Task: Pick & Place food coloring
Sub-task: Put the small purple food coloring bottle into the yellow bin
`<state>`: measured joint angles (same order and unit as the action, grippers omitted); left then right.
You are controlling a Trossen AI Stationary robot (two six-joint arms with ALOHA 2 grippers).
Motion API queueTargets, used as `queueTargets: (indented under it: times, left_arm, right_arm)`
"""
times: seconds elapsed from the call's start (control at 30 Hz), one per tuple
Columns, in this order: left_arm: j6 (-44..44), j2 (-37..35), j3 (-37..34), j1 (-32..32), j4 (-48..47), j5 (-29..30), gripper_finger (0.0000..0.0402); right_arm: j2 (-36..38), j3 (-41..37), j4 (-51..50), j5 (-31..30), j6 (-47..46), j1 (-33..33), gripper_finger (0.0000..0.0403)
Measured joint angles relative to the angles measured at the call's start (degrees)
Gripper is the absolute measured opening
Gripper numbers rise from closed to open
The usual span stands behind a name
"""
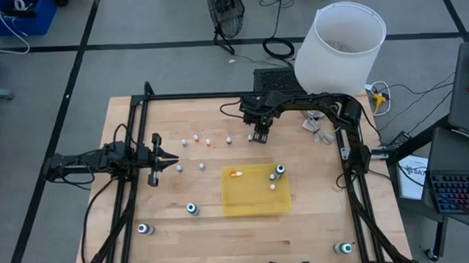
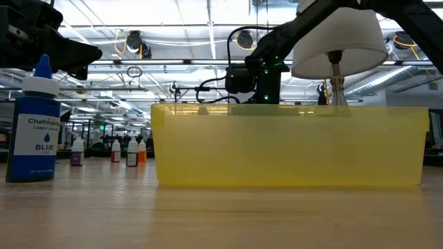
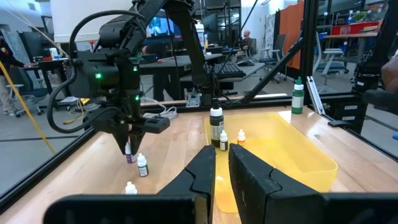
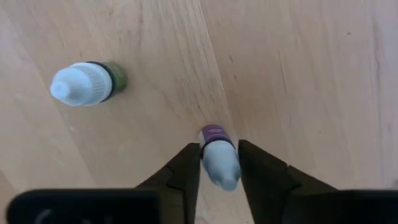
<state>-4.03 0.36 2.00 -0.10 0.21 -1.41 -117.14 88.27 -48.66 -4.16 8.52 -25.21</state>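
Small whitish dropper bottles stand in a loose row on the table's far half. A second pair stands nearer. Larger dark bottles with teal-white tops stand near the yellow tray. One more dark bottle stands inside the tray, along with an orange bottle and a white one. My right gripper points down beyond the tray's far edge, closing on a small purple bottle. My left gripper hovers slightly open left of the tray, touching nothing. My right gripper has the small purple bottle between its two fingers at the white cap. It comes from above, pointing down. The bottle stays upright below the fingers. I cannot tell whether its base rests on the table.
A green-bodied dropper bottle stands close beside the purple one. A large blue bottle stands near the table's near edge. A black frame runs along the table's sides. A white lampshade stands at the far right corner.
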Motion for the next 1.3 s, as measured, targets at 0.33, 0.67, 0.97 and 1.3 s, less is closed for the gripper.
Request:
queueTargets:
  times: [0.33,0.67,0.97,1.3]
  left_arm:
    - [0.0,0.0,0.0,0.01,-0.02,0.0,0.0051]
    - [0.0,0.0,0.0,0.01,-0.01,0.0,0.0051]
    - [0.0,0.0,0.0,0.0,0.0,0.0,0.0051]
    - [0.0,0.0,0.0,0.02,-0.01,0.0,0.0051]
  right_arm:
    - [0.29,0.0,0.68,-0.03,2.7,0.46,0.0053]
    - [9.89,-0.02,-2.82,-0.26,0.07,6.91,0.0053]
    - [18.99,0.0,-4.79,-3.43,-8.24,22.75,0.0053]
    - [12.36,0.0,-4.94,-3.05,-10.83,33.78,0.0053]
